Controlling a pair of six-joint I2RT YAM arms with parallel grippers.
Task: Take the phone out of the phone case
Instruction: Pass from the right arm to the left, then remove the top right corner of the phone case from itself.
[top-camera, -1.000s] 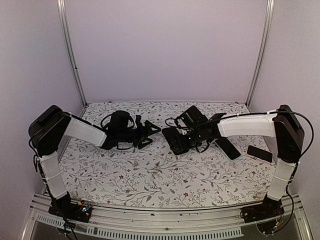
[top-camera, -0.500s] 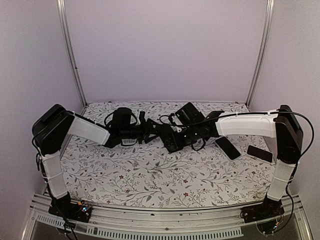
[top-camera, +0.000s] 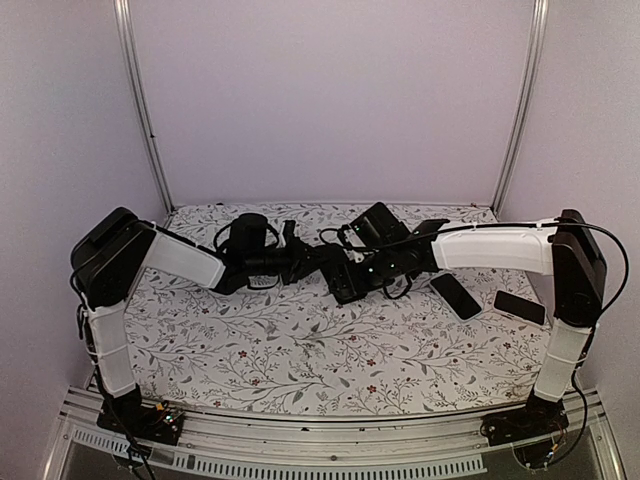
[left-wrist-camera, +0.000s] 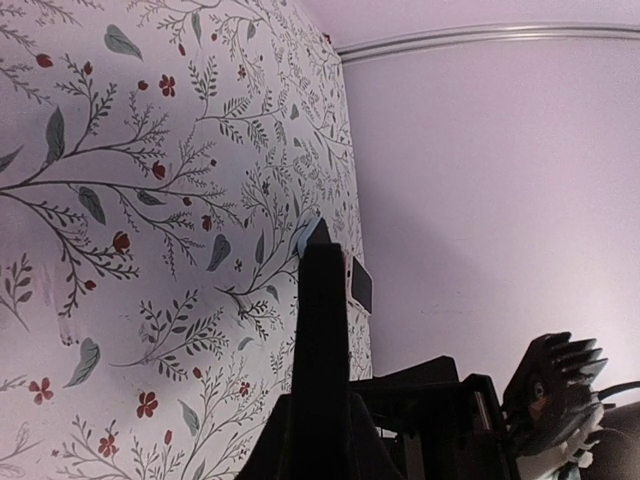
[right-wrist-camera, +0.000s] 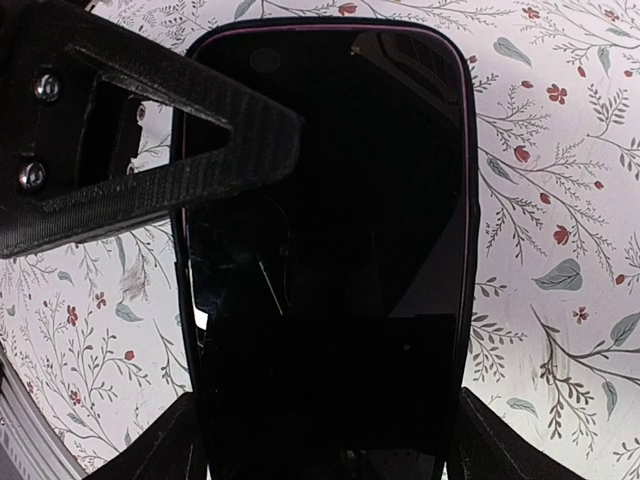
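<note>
Looking at this one, the right gripper (top-camera: 350, 280) had its jaws spread wide around the phone case (top-camera: 340, 291), phone (right-wrist-camera: 340, 200) sitting inside, near the table's (top-camera: 300, 350) middle toward 12 o'clock. The left gripper (top-camera: 321, 258) was pinched tight on the case's 9 o'clock end.

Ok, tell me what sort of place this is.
Probably a robot test booth in a lab, not a home: two arms bolted to a metal rail at the table's near edge, plain lilac walls framed by aluminium posts, and loose phones lying on a floral tablecloth.
</note>
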